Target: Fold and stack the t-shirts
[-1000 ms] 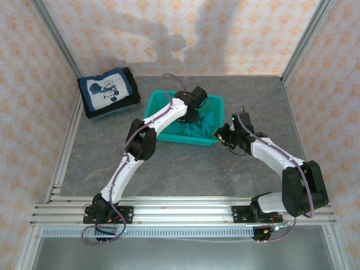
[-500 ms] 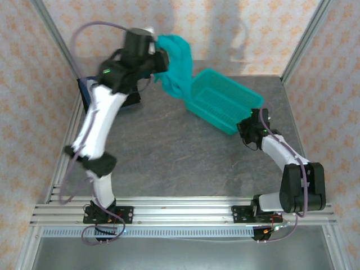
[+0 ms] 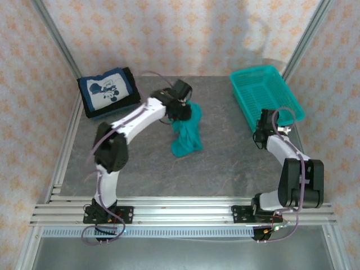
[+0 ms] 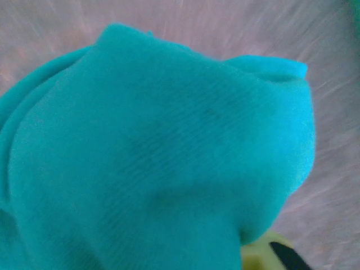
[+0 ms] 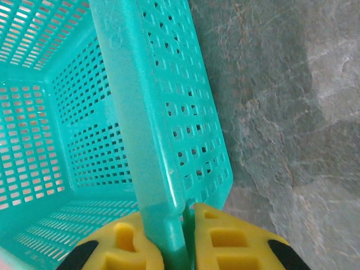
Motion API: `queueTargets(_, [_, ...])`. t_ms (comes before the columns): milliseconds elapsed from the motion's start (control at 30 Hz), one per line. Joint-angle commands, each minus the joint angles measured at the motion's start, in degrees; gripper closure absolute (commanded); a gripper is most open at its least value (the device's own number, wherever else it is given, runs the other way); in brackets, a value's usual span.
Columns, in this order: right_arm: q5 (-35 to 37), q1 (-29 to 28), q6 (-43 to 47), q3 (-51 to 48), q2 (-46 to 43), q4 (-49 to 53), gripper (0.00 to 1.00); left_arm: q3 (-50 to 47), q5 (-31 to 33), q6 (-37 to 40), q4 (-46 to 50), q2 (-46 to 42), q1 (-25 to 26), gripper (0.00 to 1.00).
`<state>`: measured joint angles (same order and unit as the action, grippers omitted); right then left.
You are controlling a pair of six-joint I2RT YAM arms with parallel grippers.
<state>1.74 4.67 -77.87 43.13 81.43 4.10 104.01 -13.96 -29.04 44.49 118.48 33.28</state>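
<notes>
So the teal t-shirt (image 3: 187, 134) is sitting pretty much dead centre of the table (image 3: 225, 163), not folded at all. Its top end is bunched up in the left gripper (image 3: 181, 109) and the rest drapes down toward 6 o'clock, with the bottom crumpled on the tabletop. The left gripper is pinching that bunch. You can't see the fingers themselves from above since the cloth wraps them. On the left wrist cam the teal t-shirt (image 4: 157, 163) is right up against the lens, blurry, with just a bit of yellow pad (image 4: 257, 256) poking out at 5 o'clock.

Over at 10 o'clock, in the far corner, there's the navy t-shirt (image 3: 107, 91) folded flat with the cartoon print up, lying on top of folded black t-shirts (image 3: 134, 89).

The basket (image 3: 264, 93) is at 2 o'clock by the far right post. The right gripper (image 3: 263, 134) is clamped on its 6 o'clock rim. On the right wrist cam the yellow finger pads (image 5: 233, 244) squeeze the basket (image 5: 152, 112) wall from both sides.
</notes>
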Motion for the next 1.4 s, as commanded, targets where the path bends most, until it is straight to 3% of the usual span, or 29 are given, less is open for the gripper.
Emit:
queueTargets(0, [4.13, 0.60, -8.00, 1.65, 5.13, 1.62, 0.96, 0.88, -1.82, -1.29, -2.95, -3.85, 0.49, 0.42])
queueTargets(67, [4.53, 0.61, -8.63, 3.49, 8.06, 0.74, 0.96, 1.08, -0.35, -1.10, -1.77, -4.61, 0.23, 0.02])
queueTargets(200, [3.39, 0.54, -7.82, 8.03, 13.97, -0.87, 0.87, 3.09, 3.57, -1.26, 4.79, -8.58, -1.97, 0.00])
queueTargets(400, [-5.41, 0.63, -1.90, 11.21, 15.59, -3.25, 0.34, -6.78, 6.03, -4.27, 7.59, -26.17, -8.33, 0.00])
queueTargets(600, [-17.13, 0.41, 10.42, 10.77, 8.55, 1.35, 0.02, -21.59, 0.55, -2.72, 4.14, -39.11, -13.04, 0.00])
queueTargets(800, [-25.43, -2.82, 24.13, 8.41, -3.96, 15.54, 0.01, -34.54, -8.82, -5.33, -7.10, -39.56, -13.90, 0.00])
queueTargets(900, [-29.95, -9.18, 30.30, 5.42, -8.18, 19.49, 0.02, -37.97, -10.70, -6.52, -11.78, -35.84, -13.94, 0.02])
queueTargets(967, [-31.79, -15.32, 36.29, 4.04, -8.96, 20.46, 0.06, -38.68, -13.52, -6.86, -14.58, -33.14, -13.81, 0.10])
queueTargets(1200, [-28.24, -38.60, 55.91, 7.48, -2.59, 24.18, 0.17, -36.79, -17.23, -6.73, -19.26, -22.94, -11.06, 0.27])
queueTargets(1367, [-25.50, -46.30, 59.05, 9.92, 3.30, 22.40, 0.27, -32.87, -17.24, -6.30, -19.47, -15.22, -9.25, 0.37])
